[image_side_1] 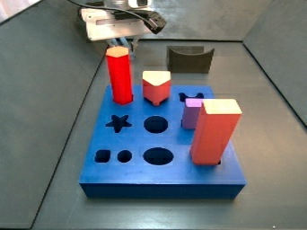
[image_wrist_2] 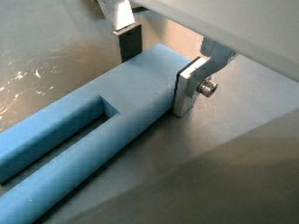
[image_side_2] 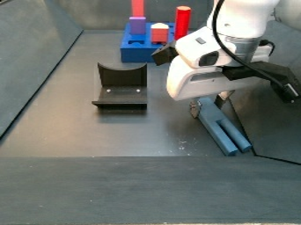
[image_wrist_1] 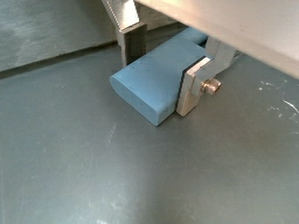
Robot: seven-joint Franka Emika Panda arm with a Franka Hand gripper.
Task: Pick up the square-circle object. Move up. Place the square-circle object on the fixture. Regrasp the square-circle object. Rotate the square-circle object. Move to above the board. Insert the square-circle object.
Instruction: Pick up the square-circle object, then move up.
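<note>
Where prongs show, gripper [image_wrist_2: 158, 57] astride square-circle object [image_wrist_2: 70, 149].

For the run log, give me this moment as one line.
phase: pick | claw: down at floor, fingers straddling solid end of square-circle object | object: lying flat, not lifted | fixture: empty | board: untouched

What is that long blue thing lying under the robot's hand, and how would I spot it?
Find the white arm's gripper low over the grey floor, away from the blue board. Beneath it lies the square-circle object, a slender grey-blue bar of two parallel prongs. Unlike the upright pegs, it lies flat.
</note>
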